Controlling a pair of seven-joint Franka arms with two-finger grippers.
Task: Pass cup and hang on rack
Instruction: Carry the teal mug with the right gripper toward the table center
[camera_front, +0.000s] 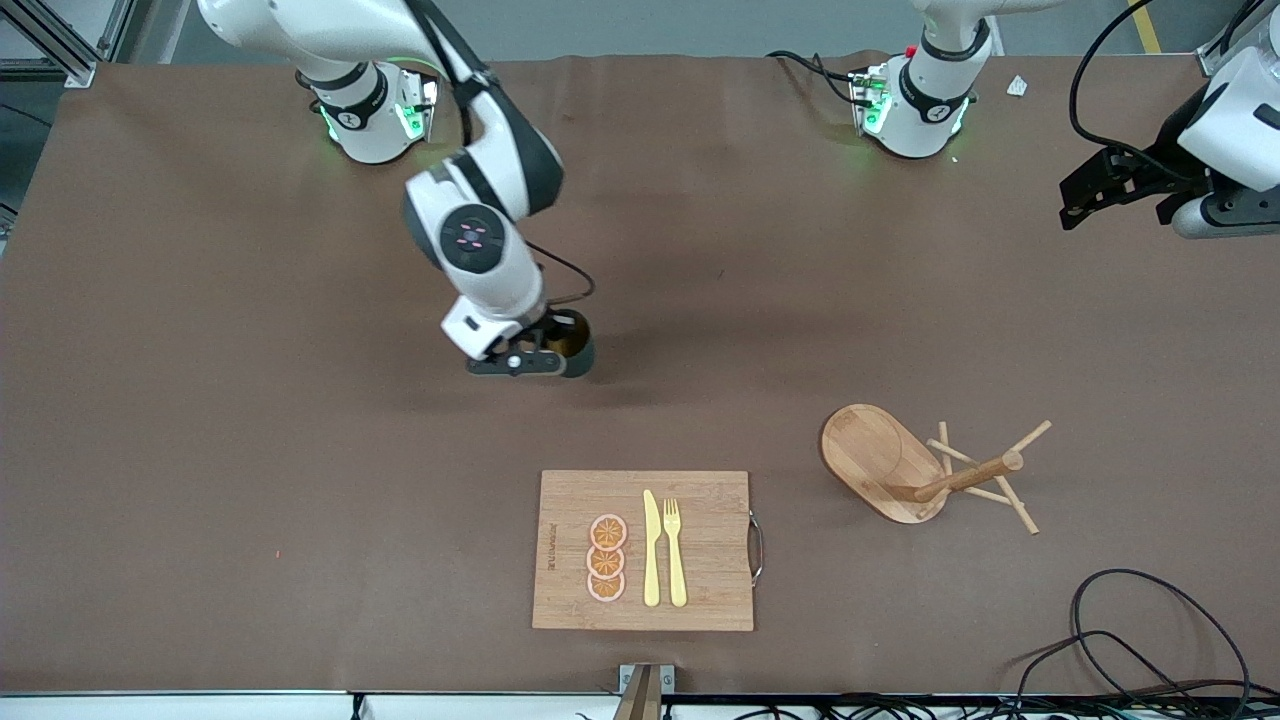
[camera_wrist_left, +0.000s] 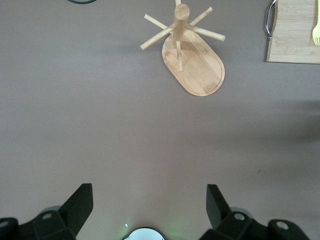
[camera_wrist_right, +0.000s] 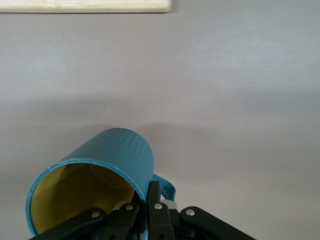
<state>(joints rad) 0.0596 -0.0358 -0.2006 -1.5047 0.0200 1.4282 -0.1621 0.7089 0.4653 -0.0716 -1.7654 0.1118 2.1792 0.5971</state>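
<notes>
My right gripper is shut on the cup, a dark teal mug with a mustard-yellow inside. It holds the cup tilted over the bare middle of the table. In the right wrist view one finger sits inside the cup and the other outside the wall, next to the small handle; the gripper pinches the rim. The rack, a light wooden mug tree on an oval base, stands toward the left arm's end. My left gripper waits open and empty above that end's edge, and the rack shows past its fingers.
A rectangular wooden cutting board with a metal handle lies nearer the front camera, carrying orange slices, a yellow knife and a yellow fork. Black cables loop at the near corner at the left arm's end.
</notes>
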